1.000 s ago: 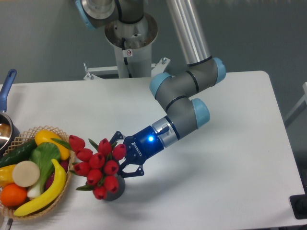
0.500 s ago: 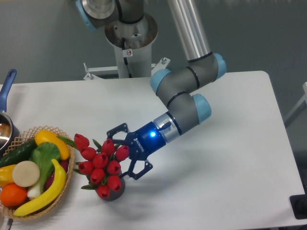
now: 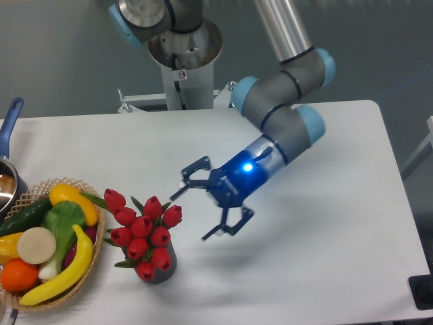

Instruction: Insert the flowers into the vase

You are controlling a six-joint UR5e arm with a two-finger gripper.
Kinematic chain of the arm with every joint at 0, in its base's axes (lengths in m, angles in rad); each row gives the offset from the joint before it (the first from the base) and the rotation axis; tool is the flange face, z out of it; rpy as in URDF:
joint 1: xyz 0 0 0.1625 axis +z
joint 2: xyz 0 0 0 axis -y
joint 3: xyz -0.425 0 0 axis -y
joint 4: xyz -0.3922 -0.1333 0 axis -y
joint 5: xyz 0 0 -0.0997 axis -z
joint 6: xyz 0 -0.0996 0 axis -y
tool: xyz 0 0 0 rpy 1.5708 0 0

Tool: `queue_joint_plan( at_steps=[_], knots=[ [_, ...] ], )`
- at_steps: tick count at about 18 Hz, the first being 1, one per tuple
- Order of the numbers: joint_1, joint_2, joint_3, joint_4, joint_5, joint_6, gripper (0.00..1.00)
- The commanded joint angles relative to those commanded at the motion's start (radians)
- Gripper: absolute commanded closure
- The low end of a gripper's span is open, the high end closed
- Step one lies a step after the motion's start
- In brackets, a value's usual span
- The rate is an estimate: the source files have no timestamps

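The flowers (image 3: 143,232), a tight bunch of red tulip buds with green leaves, stand in the vase (image 3: 161,269), a small dark grey cylinder mostly hidden under the blooms at the table's front left. The bunch leans left toward the basket. My gripper (image 3: 197,213) hangs open to the right of the bunch, apart from it, with nothing between its black fingers (image 3: 194,170). A blue light glows on its wrist.
A woven basket (image 3: 95,259) with a banana, an orange and vegetables sits at the front left, close to the flowers. A pot with a blue handle (image 3: 9,120) stands at the left edge. The arm's base (image 3: 183,47) is behind the table.
The gripper opened, let go of the flowers and drew back up and to the right. The flowers stay in the vase.
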Motion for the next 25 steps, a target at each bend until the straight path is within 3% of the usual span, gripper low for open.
queue_joint_plan(
  at_steps=[6, 12, 19, 22, 25],
  knots=[
    [0.112, 0.107, -0.015, -0.003, 0.079, 0.002, 0.0],
    [0.158, 0.175, 0.015, 0.0, 0.457, 0.006, 0.0],
    [0.149, 0.272, 0.014, -0.003, 0.934, 0.005, 0.0],
    [0.137, 0.321, 0.006, -0.008, 1.046, 0.005, 0.0],
    [0.134, 0.335, 0.0, -0.012, 1.069, 0.003, 0.0]
  ],
)
